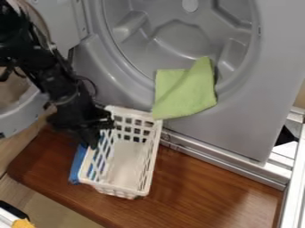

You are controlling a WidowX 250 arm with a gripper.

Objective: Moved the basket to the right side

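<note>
Something yellow (22, 223) lies nearest my camera, at the lower left corner, and I have no use for it here. My work is farther up, where the black gripper (97, 136) hangs at the left rim of the white basket (126, 161), toward its far end. I take the step in hand to be the carry, with that rim as the place to hold. I cannot tell how far the gripper is open, nor whether it has any of the rim in its hold (the black parts run together against the lattice). The basket is on the left part of the wooden surface (205, 187), just in front of the grey machine (238, 129), so the shift to the right looks undone to me. Next I would make sure of the grip and draw the basket rightward over the wood, angling a little toward the camera so its far end doesn't scrape the machine. A blue thing (78, 162) sits by the left wall and might drag along; the green cloth (184, 91) comes down near the far right corner and could catch. As for how it points, the basket is upright, mouth up, its long axis running from the machine toward the camera, the far end leaning right and the near end left
</note>
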